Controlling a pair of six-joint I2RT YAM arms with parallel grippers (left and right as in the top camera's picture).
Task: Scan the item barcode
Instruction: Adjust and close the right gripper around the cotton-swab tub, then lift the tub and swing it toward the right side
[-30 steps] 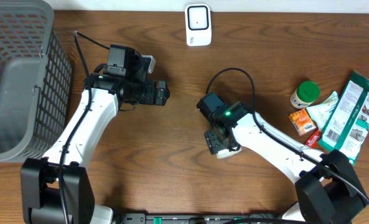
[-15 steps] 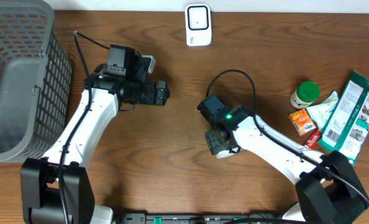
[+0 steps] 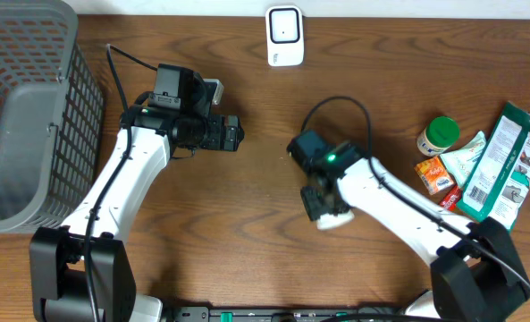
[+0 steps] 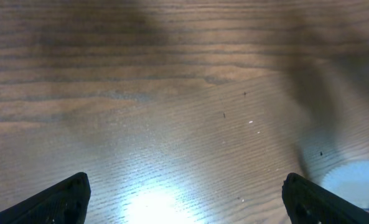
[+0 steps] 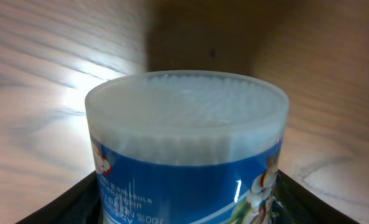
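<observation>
The item is a round tub of cotton swabs [image 5: 187, 143] with a blue label and a clear lid. It fills the right wrist view, and my right gripper [image 5: 187, 199] is shut on it, one black finger [image 5: 60, 205] on each side of it. From overhead the tub [image 3: 333, 219] shows as a pale disc under the right gripper [image 3: 323, 201], at the table's middle. A white scanner [image 3: 283, 36] stands at the far edge. My left gripper [image 3: 233, 134] [image 4: 187, 199] hangs open over bare wood, holding nothing.
A grey mesh basket [image 3: 23, 116] fills the far left. At the right lie a green-lidded jar [image 3: 439, 134], an orange box [image 3: 436, 174], a white-green pouch [image 3: 466, 154] and a long green package [image 3: 506, 165].
The right jaws have closed a little onto the tub, and the right arm has shifted slightly to the right with it. The left arm has not moved.
</observation>
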